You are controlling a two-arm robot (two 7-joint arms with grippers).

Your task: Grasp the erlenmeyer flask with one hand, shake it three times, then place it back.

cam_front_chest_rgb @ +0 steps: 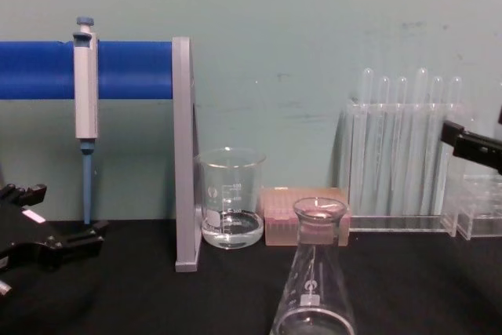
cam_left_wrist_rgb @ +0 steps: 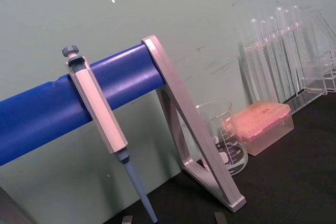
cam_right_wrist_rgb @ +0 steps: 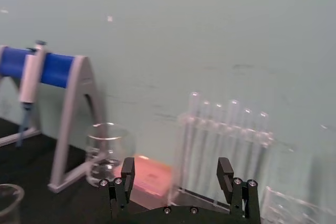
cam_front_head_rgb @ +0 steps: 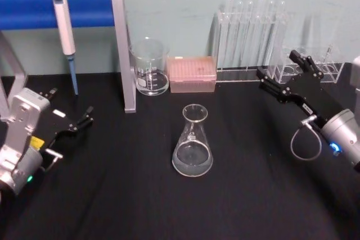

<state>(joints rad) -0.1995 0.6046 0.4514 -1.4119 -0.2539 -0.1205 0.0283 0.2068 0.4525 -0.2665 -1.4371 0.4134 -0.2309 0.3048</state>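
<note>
The erlenmeyer flask (cam_front_head_rgb: 192, 144) stands upright on the black table (cam_front_head_rgb: 253, 195). Its wide base is down, its long axis is vertical and its flared mouth points straight up. It lies between the two sets of jaws and well apart from both: to the right of the left gripper (cam_front_head_rgb: 69, 104), and to the left of and lower than the right gripper (cam_front_head_rgb: 277, 64).

Both pairs of jaws are spread apart and hold nothing. The left gripper sits low by the table's left edge. The right gripper hangs raised, just in front of the test tube rack (cam_front_head_rgb: 250, 32); the right wrist view shows its fingers (cam_right_wrist_rgb: 127, 170) wide apart.

The task looks to be at its first step, the reach, with nothing grasped yet. Which arm will take the flask is not settled, though the raised right one seems the likelier. The next move calls for bringing the spread jaws level with the narrow neck, one finger on either side, then closing there without tipping the glass. The beaker (cam_front_head_rgb: 149, 67) and the pink box (cam_front_head_rgb: 192, 74) stand behind, clear of that path.
</note>
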